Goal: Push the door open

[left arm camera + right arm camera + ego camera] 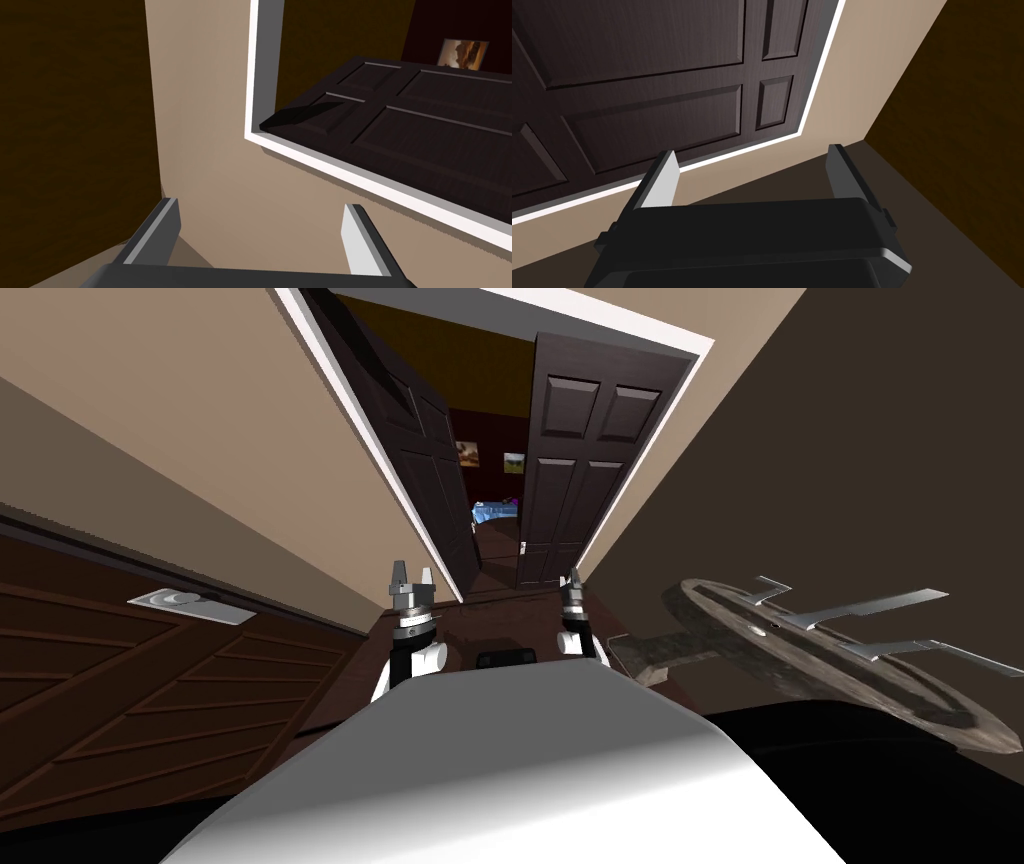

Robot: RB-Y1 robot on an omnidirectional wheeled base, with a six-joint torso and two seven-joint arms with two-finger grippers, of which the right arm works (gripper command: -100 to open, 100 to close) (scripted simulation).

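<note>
Left gripper and right gripper sit low before me, blades of each spread apart and empty — posed to shove, not grasp. Ahead, the dark brown panelled right door leaf stands part open just beyond the right gripper, likely the one to press; the matching dark left door leaf angles further inward. A narrow white door frame bounds both — the gap between them is slim.

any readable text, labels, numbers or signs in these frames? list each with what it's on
None: no readable text, number or sign in any view.
Dark door leaves: raised panels, no lettering.
Framed pictures beyond the doorway: images, too small to show any writing.
Silver plate on the brown panel at the left: a curved mark, no letters.
</note>
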